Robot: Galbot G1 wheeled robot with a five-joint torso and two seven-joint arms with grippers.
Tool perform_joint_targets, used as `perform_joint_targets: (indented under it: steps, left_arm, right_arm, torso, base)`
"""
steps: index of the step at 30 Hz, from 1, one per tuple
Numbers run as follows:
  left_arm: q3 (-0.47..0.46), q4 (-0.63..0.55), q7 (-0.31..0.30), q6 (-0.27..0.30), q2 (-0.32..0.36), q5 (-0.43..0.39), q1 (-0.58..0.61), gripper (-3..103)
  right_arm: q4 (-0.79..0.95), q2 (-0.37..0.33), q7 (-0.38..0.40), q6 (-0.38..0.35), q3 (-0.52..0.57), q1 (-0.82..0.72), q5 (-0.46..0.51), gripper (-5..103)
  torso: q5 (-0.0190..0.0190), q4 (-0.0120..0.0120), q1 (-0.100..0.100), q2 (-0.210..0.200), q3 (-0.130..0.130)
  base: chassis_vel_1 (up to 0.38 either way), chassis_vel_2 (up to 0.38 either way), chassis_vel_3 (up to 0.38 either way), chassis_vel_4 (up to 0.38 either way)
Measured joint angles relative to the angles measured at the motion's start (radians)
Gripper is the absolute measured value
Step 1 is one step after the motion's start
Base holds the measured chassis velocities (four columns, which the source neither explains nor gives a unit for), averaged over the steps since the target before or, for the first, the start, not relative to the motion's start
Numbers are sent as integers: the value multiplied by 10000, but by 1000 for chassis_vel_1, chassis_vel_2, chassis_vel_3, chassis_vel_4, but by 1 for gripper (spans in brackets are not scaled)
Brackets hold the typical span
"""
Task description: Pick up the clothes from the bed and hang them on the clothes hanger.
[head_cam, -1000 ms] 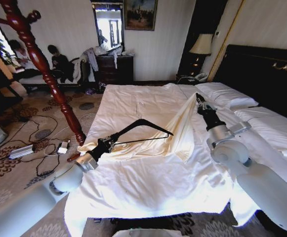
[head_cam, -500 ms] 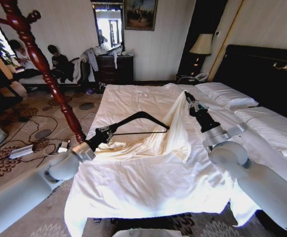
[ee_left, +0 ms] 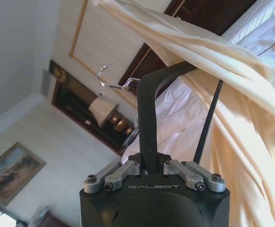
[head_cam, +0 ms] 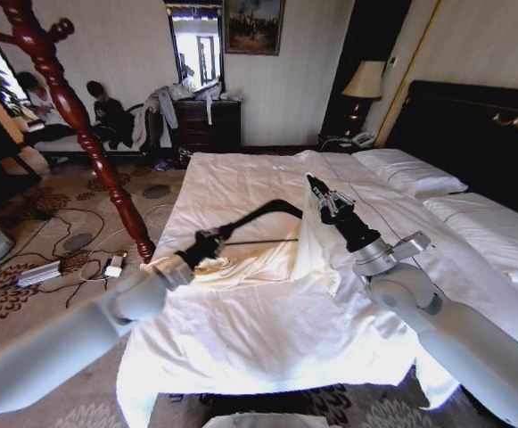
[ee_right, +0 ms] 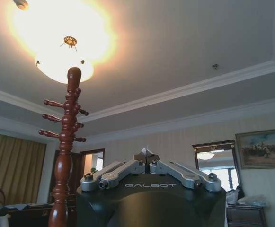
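Left gripper (ee_left: 151, 166), marked GALBOT, is clamped on the black clothes hanger (head_cam: 257, 214) above the bed's (head_cam: 241, 339) left edge. Right gripper (head_cam: 316, 189), same GALBOT lettering, pinches the cream garment (head_cam: 316, 245) up mid-bed, its cloth draped over the hanger's far end.

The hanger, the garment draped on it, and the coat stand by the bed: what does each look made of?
The clothes hanger looks like matte black plastic or coated metal, with a thin silvery wire hook. The garment seems a thin satin-like cream fabric: soft sheen, fine flowing folds. The coat stand appears to be turned wood with a glossy reddish varnish.
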Motion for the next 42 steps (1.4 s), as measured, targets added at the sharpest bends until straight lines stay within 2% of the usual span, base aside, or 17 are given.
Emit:
perform_joint_targets:
  steps: [3, 7, 9, 15, 17, 20, 21, 22, 26, 30, 34, 42]
  left_arm:
    - [503, 416, -102, -27, -520, 33, -401, 15]
    - [548, 766, -184, -161, -1012, 205, -254, 15]
    - [395, 917, -173, -279, -1382, 404, 140, 15]
    - [-43, 1124, -153, -412, -1939, 750, 862, 15]
    - [-236, 1384, -167, -478, -2412, 970, 1058, 15]
    - [-537, 1782, -261, -518, -3232, 1152, 1142, 15]
    - [-537, 1782, -261, -518, -3232, 1152, 1142, 15]
    - [-654, 1950, -307, -526, -3534, 1194, 1136, 15]
    - [-878, 2625, -510, -591, -4494, 1453, 863, 15]
    - [-948, 3021, -794, -608, -4987, 1614, 667, 15]
    - [-1055, 3187, -1129, -607, -5251, 1751, 462, 15]
    - [-1361, 3092, -1700, -534, -5089, 1440, 61, 15]
  right_arm:
    - [-142, -70, 13, 6, 37, 62, 22, 0]
    - [-155, -213, 44, 6, 21, -2, 47, 0]
    - [-213, -404, 54, 16, 22, -79, 54, 0]
    - [-377, -802, 201, 78, 172, -133, 357, 0]
    - [-285, -935, 218, 98, 138, -199, 410, 0]
    - [-87, -1065, 154, 114, 29, -308, 332, 0]
    - [-87, -1065, 154, 114, 29, -308, 332, 0]
    - [-24, -1112, 103, 123, -4, -357, 286, 0]
    - [102, -1394, -441, 269, -209, -615, -151, 0]
    - [256, -1505, -698, 312, -313, -939, -465, 0]
    - [343, -1512, -878, 353, -280, -1447, -818, 0]
    - [600, -1507, -1188, 538, -5, -1648, -749, 0]
  torso:
    - [2, 0, 0, 0, 0]
    - [0, 1, 1, 0, 0]
    - [-3, 1, 0, 0, 0]
    - [-1, 5, 0, 0, 0]
    - [-3, 4, 0, 0, 0]
    - [0, -1, 0, 0, 0]
    - [0, -1, 0, 0, 0]
    - [-1, -2, 0, 0, 0]
    - [-1, 0, 0, 0, 0]
    - [-1, 0, 0, 0, 0]
    - [-1, 0, -1, 0, 0]
    - [-3, 3, -1, 0, -1]
  base:
    - [0, 0, 0, 0]
    - [0, 0, 0, 0]
    - [0, 0, 0, 0]
    - [0, 0, 0, 0]
    - [0, 0, 0, 0]
    - [0, 0, 0, 0]
    - [0, 0, 0, 0]
    - [0, 0, 0, 0]
    - [0, 0, 0, 0]
    - [0, 0, 0, 0]
    - [0, 0, 0, 0]
    - [0, 0, 0, 0]
